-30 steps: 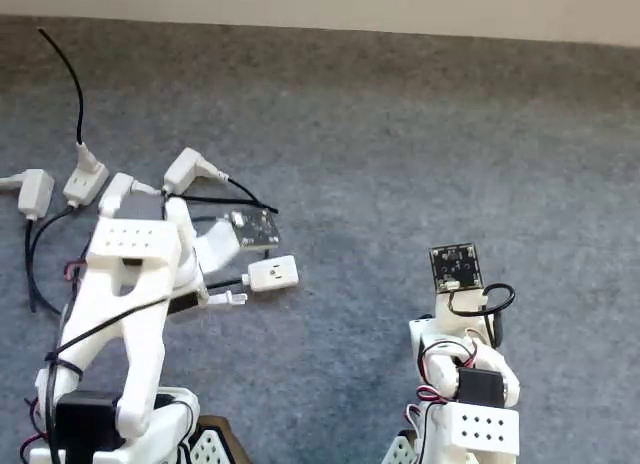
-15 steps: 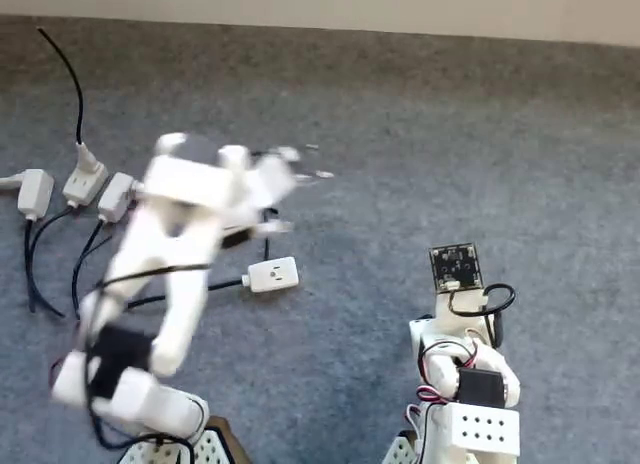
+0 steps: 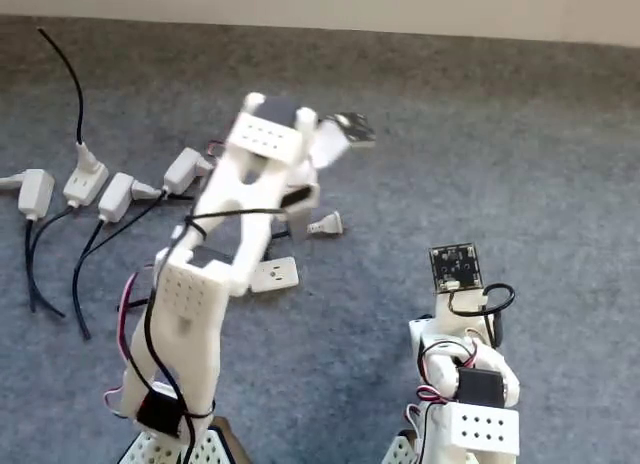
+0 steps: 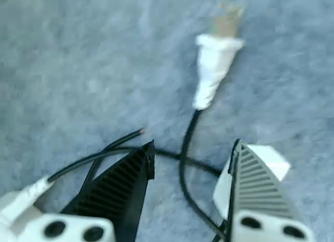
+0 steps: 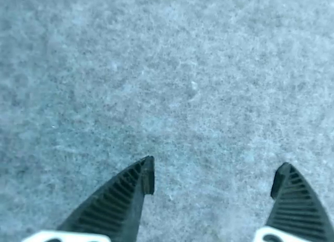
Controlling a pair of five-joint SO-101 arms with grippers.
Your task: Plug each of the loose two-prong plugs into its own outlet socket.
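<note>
Soft, diffuse light — faint shadows hugging the left arm, carpet evenly bright.

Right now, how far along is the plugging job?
Done: the sockets at the far left look occupied, though seating is hard to confirm. In hand: nothing; the left gripper is open above a loose plug lying on the carpet. Left: that plug is unplugged, and the white socket nearby has nothing in it. The right gripper is open over bare carpet.
</note>
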